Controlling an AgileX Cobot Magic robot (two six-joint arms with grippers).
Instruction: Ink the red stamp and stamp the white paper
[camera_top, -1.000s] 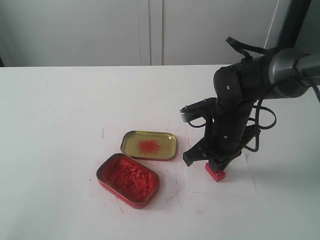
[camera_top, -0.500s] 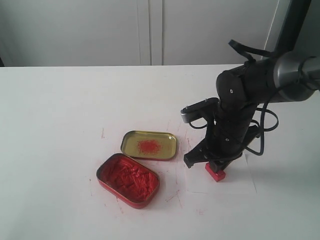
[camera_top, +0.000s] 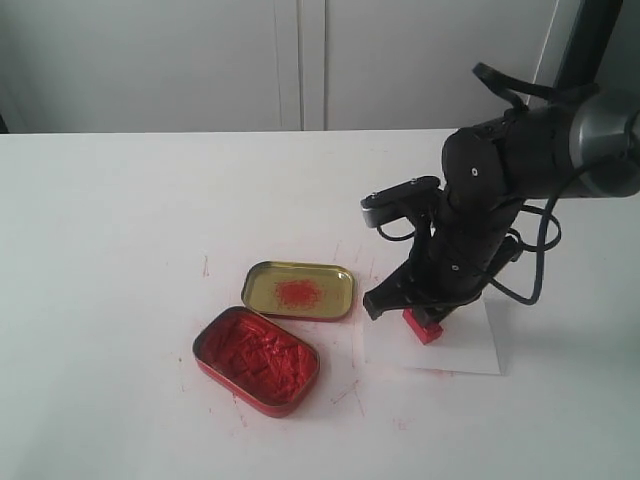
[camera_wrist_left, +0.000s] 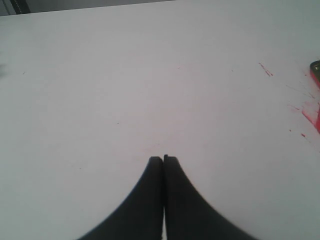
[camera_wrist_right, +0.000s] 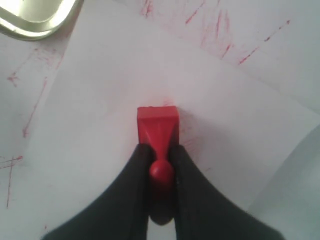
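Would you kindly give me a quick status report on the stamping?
Right hand shut on red stamp, stamp lifted with white paper clinging to it. Left hand shut, empty. Nothing blocking.

Right gripper (camera_wrist_right: 161, 152): black jaws clamped on the knob of the red stamp (camera_wrist_right: 157, 125).
Red stamp: square base over the white paper (camera_wrist_right: 110, 90); paper clinging to it.
White paper: faint red smudges beside the stamp base.
Lid (camera_wrist_right: 35, 20): gold rim, just off the paper's corner.
Table (camera_wrist_right: 280, 55): red ink streaks (camera_wrist_right: 217, 22).
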